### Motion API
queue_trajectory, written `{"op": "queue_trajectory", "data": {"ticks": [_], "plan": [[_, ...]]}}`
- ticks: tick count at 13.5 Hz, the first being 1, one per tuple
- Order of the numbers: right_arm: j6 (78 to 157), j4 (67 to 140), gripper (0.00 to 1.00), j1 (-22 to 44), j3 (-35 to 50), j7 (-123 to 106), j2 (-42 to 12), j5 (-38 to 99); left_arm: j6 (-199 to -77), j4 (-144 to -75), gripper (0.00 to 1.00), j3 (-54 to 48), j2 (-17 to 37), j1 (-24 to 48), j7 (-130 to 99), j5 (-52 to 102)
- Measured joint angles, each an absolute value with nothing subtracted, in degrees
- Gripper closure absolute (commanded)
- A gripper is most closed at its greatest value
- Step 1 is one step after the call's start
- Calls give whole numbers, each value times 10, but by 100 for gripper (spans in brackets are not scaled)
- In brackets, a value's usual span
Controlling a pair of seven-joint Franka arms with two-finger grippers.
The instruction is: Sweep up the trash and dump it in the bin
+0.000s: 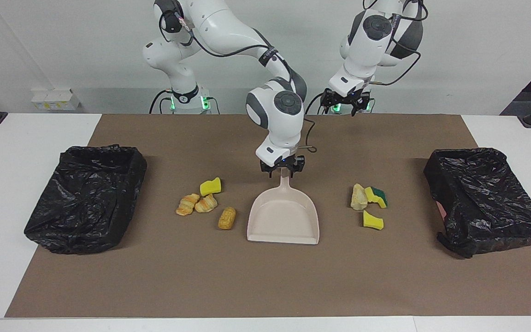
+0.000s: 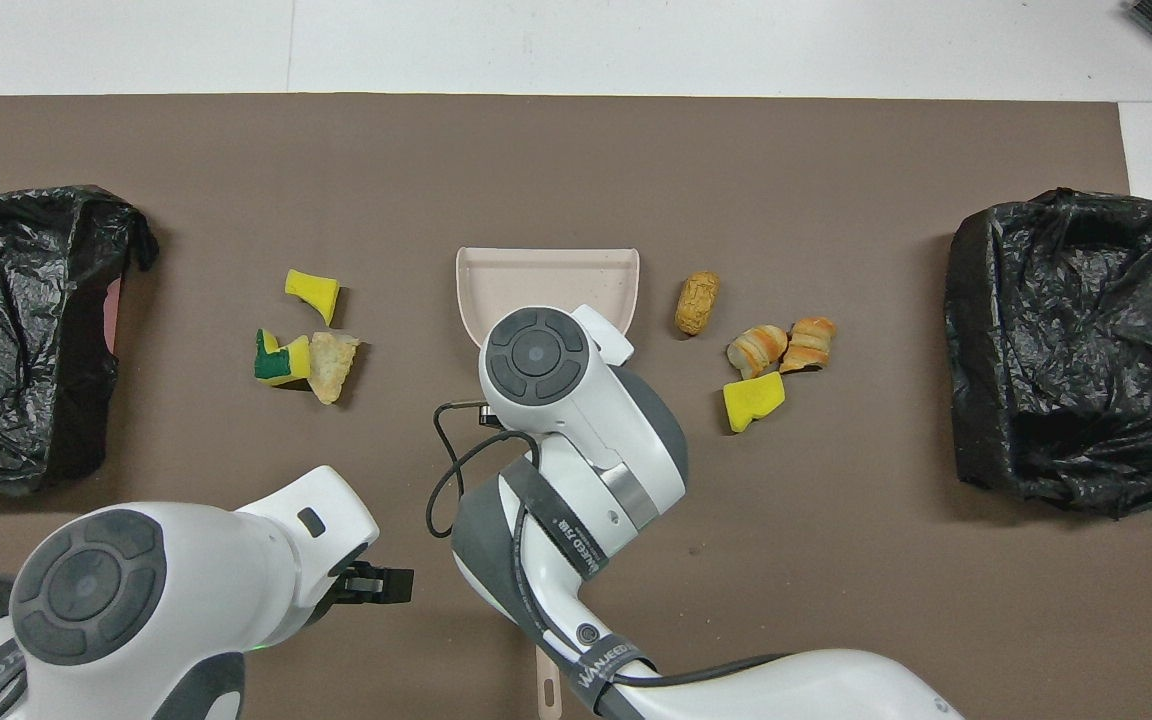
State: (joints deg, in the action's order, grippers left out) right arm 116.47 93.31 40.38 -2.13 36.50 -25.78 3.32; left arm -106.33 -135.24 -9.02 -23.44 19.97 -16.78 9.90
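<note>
My right gripper (image 1: 282, 171) is down at the top of the dustpan (image 1: 284, 216) handle, its fingers still closing around the stem. The handle runs straight back toward the robots and the open mouth faces away from them, so the pan's long axis lies along my reach. The trash sits to either side of that axis, none in the pan: four pieces (image 1: 206, 201) toward the right arm's end of the bench (two pastries, a yellow sponge chunk, a golden-brown roll) and three (image 1: 369, 203) toward the left arm's end. I judge the pan must turn sideways to face either pile. My left gripper (image 1: 345, 99) hangs spread over the brown mat's (image 1: 265, 286) robot-side edge, holding nothing. Two black-lined bins (image 1: 85, 198) flank the mat's ends.
</note>
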Motion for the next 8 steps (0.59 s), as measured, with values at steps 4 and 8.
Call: {"op": "queue_trajectory", "data": {"ticks": [4, 8], "plan": [[1132, 934, 100, 403, -20, 285, -250, 33, -1068, -1353, 0, -90, -234, 203, -189, 100], [1102, 931, 100, 381, -24, 196, -223, 33, -1102, -1355, 0, -90, -232, 216, -196, 100]]}}
